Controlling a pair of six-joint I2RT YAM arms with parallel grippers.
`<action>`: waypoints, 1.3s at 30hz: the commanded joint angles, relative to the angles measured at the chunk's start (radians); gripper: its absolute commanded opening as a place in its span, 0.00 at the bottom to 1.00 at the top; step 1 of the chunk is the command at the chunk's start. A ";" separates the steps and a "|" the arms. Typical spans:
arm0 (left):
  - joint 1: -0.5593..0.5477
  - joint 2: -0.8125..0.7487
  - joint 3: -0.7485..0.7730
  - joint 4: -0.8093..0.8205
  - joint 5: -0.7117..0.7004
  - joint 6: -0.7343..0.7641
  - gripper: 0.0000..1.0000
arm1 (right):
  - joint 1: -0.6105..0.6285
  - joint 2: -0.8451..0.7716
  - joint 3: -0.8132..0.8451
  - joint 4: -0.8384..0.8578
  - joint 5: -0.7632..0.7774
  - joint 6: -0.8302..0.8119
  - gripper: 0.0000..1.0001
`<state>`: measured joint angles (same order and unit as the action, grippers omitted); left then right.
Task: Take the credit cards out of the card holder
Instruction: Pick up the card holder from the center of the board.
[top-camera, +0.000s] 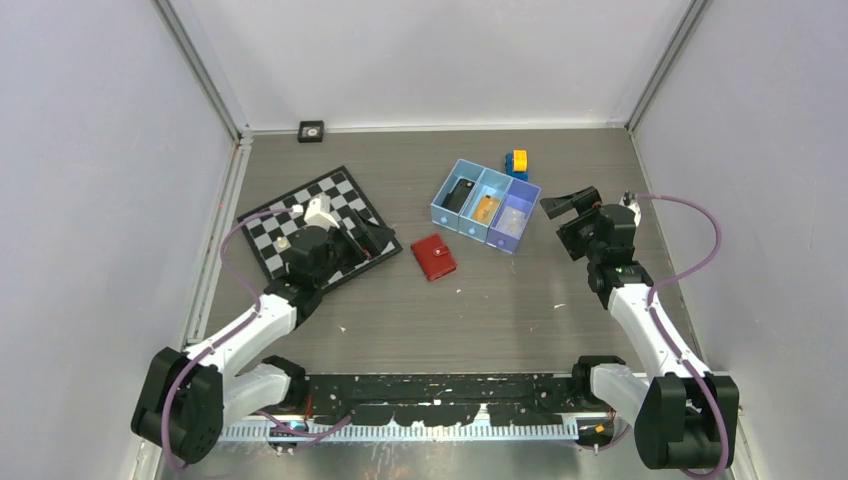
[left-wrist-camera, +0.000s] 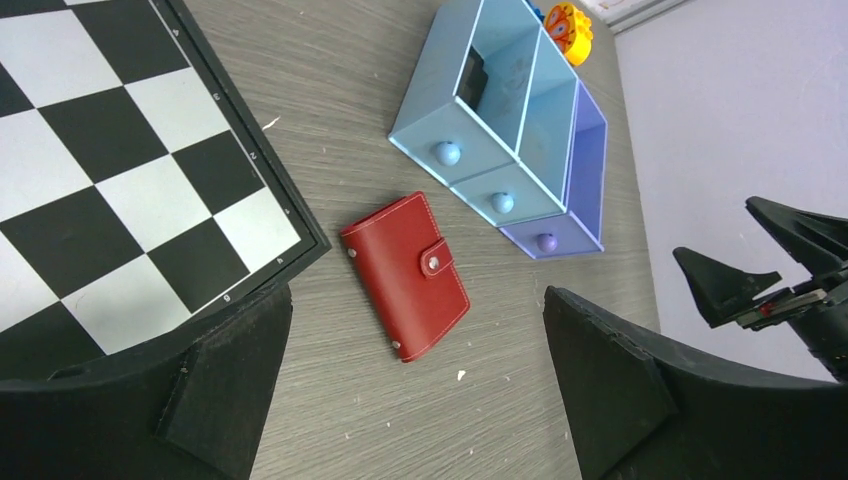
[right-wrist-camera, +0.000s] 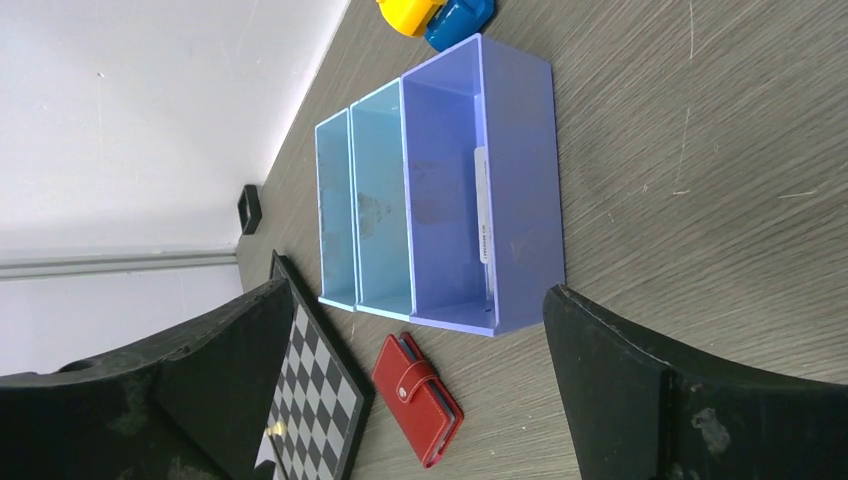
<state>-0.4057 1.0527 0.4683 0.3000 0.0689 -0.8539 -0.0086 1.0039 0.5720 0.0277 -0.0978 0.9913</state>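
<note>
The card holder (top-camera: 433, 257) is a small red wallet lying flat on the table, folded, with its snap tab fastened (left-wrist-camera: 405, 275) (right-wrist-camera: 418, 398). The credit cards are hidden inside it; only a pale blue-grey edge shows between the covers. My left gripper (top-camera: 372, 236) hovers open over the chessboard's right corner, just left of the card holder and apart from it (left-wrist-camera: 418, 350). My right gripper (top-camera: 568, 205) is open beside the blue tray's right end, well right of the card holder (right-wrist-camera: 418, 345). Neither gripper holds anything.
A blue three-compartment tray (top-camera: 470, 228) stands behind the card holder, holding a black item, an orange item and a pale card. A chessboard (top-camera: 345, 195) lies at left under my left wrist. A yellow and blue toy (top-camera: 517, 163) sits behind the tray. A small black block (top-camera: 311, 131) is at the back wall.
</note>
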 joint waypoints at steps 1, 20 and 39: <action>-0.001 0.016 0.038 0.015 -0.015 0.032 1.00 | -0.005 -0.018 0.021 -0.034 0.044 0.061 1.00; -0.037 0.327 0.207 -0.052 0.155 0.128 0.92 | 0.184 0.094 0.154 -0.085 -0.021 -0.220 0.86; -0.036 0.389 0.236 -0.061 0.191 0.104 0.91 | 0.579 0.611 0.500 -0.287 0.048 -0.436 0.73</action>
<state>-0.4385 1.4437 0.6655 0.2268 0.2401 -0.7475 0.5472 1.5486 0.9909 -0.2203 -0.0044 0.5903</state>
